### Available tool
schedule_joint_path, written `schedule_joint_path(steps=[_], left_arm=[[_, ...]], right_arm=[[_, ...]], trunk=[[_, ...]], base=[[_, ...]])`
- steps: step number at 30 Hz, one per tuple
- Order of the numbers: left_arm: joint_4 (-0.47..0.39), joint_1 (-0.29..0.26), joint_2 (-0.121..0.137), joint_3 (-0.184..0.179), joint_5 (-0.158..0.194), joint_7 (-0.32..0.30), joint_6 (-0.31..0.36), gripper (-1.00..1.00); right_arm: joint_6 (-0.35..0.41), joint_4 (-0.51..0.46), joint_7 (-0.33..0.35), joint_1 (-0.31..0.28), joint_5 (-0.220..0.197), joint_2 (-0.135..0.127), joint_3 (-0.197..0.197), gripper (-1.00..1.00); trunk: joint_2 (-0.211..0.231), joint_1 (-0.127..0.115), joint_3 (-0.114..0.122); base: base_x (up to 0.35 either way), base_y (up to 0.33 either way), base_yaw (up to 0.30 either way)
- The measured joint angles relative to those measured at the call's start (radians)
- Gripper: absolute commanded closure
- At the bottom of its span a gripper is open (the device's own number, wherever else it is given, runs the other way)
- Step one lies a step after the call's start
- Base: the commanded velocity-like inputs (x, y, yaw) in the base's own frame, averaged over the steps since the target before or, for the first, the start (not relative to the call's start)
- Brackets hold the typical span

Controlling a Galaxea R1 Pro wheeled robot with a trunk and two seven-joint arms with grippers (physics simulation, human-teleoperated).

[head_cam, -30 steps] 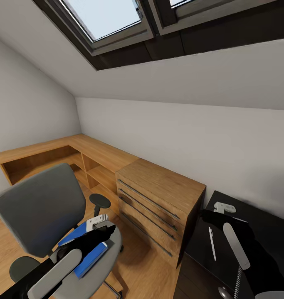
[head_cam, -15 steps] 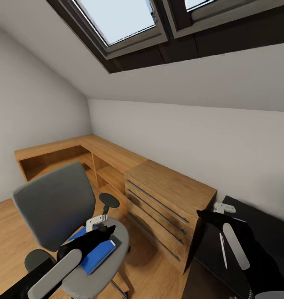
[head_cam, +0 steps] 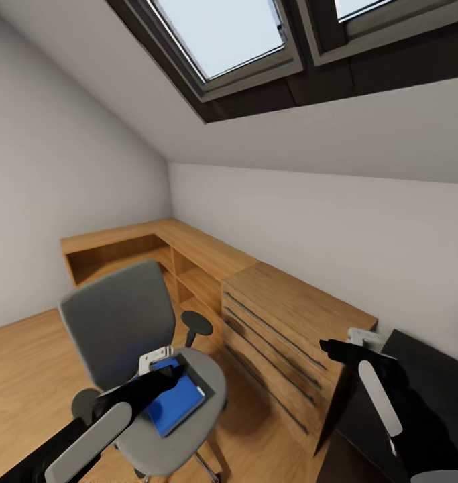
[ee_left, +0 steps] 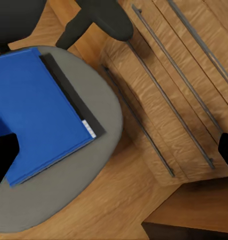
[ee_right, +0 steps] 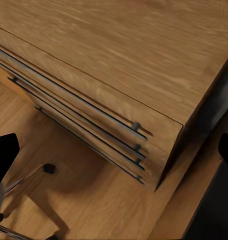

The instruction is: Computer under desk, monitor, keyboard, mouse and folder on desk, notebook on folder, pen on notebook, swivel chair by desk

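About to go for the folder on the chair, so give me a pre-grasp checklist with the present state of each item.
1. Folder lies flat on the swivel chair seat: ok.
2. Nothing on top of the folder: ok; a dark strip lies along one of its edges, what it is cannot tell.
3. Left gripper sits over the folder: ok in the head view.
4. Left jaws open wide enough: cannot tell, though the left wrist view shows dark tips at opposite edges.
5. Right gripper away from the chair, over the wooden drawer chest: ok.
6. Free spot on the desk for the folder: cannot tell, just a corner in view.
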Motion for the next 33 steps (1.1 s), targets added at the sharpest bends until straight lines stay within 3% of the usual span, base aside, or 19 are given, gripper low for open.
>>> schedule_joint_path(steps=[33], left_arm=[[0.000,0.000,-0.001,-0.001,0.000,0.000,0.000,-1.00]], right_arm=[[-0.003,0.000,-0.029,0.000,0.001,0.001,0.003,-1.00]], trunk=[[0.000,0.000,0.002]], base=[[0.000,0.000,0.278]])
